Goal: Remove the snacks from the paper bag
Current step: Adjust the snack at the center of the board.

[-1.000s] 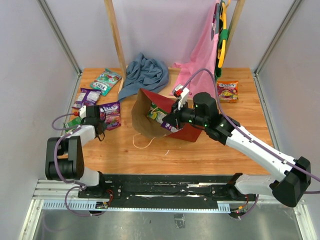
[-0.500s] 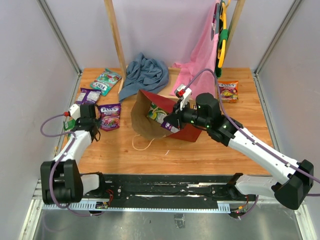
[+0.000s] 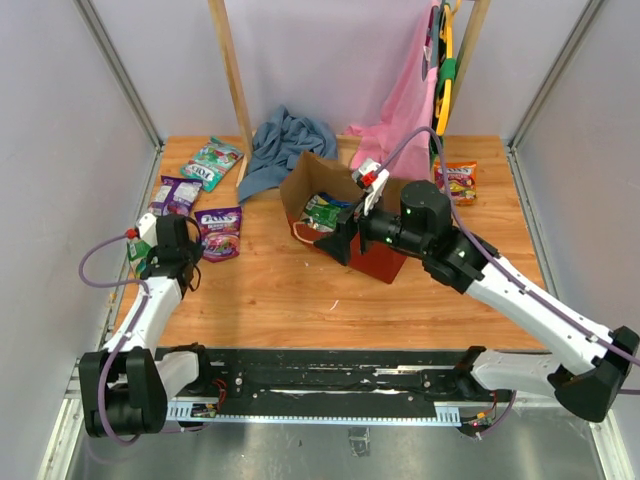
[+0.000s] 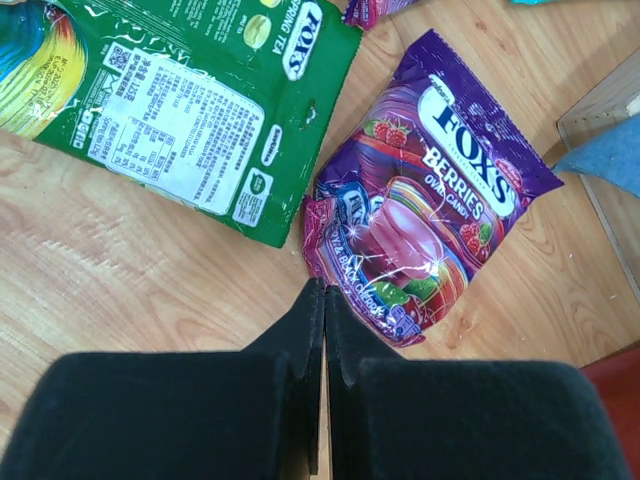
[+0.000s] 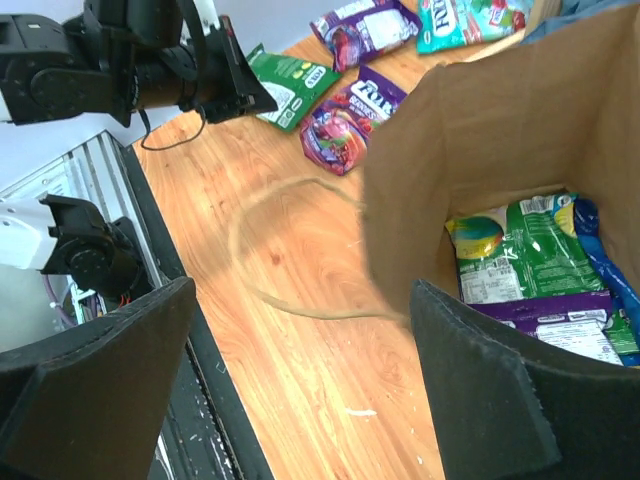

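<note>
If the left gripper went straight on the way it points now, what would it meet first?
Probably the purple Fox's Berries packet: the left gripper, fingers shut, points at its near left edge, close beside the green packet. How high the tips stand above the table is unclear.

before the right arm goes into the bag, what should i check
1. Right tool open: ok, jaws wide apart, nothing between them.
2. Paper bag mouth faces the right tool: ok, brown inside visible.
3. Something left to take: ok, a green packet and a purple packet lie inside.
4. Twine handle out of the path: not ok, it loops over the table before the mouth and may snag.
5. Left tool out of the way: ok, shut, empty, beside the Fox's berries packet.
6. Bag stands unaided: cannot tell.
</note>
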Available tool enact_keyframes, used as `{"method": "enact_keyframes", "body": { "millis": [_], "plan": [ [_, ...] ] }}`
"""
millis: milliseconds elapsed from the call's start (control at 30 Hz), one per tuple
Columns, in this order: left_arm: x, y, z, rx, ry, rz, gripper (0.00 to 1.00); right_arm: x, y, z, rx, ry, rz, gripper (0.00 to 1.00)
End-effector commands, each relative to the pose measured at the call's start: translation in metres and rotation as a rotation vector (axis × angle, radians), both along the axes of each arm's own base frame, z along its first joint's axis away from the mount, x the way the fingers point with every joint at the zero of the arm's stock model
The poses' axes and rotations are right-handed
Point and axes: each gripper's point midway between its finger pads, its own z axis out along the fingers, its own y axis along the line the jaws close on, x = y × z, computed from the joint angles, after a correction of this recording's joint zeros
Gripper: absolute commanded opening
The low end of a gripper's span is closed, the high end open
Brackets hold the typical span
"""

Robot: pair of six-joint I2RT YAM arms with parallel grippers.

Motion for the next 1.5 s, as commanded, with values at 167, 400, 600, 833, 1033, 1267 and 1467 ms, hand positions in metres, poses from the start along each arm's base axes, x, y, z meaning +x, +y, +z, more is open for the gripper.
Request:
{"method": "enact_keyframes", "body": {
  "millis": [167, 400, 600, 833, 1033, 1267, 1467],
  "plan": [
    [0.003, 0.003, 0.017, 0.026, -0.086, 0.004, 0.01, -0.016, 0.006, 0.079, 0.058, -0.298, -0.077, 0.91],
    [0.014, -0.004, 0.003, -0.014, -0.102, -0.022, 0.01, 0.008, 0.102, 0.065, 0.015, -0.245, 0.066, 0.45],
    [0.032, -0.012, -0.008, -0.034, -0.112, -0.087, 0.00, 0.044, 0.190, 0.009, -0.036, -0.126, 0.137, 0.11],
    [0.033, -0.001, -0.021, -0.111, -0.101, -0.087, 0.01, 0.083, 0.253, -0.091, -0.147, 0.028, 0.170, 0.01],
    [0.028, -0.002, -0.010, -0.130, -0.174, -0.096, 0.01, 0.112, 0.275, -0.164, -0.188, 0.094, 0.168, 0.01],
    [0.027, -0.004, -0.008, -0.130, -0.182, -0.116, 0.01, 0.130, 0.274, -0.241, -0.238, 0.244, 0.171, 0.01],
    [0.024, -0.006, -0.017, -0.137, -0.165, -0.123, 0.01, 0.126, 0.257, -0.268, -0.325, 0.285, 0.155, 0.01]
  ]
}}
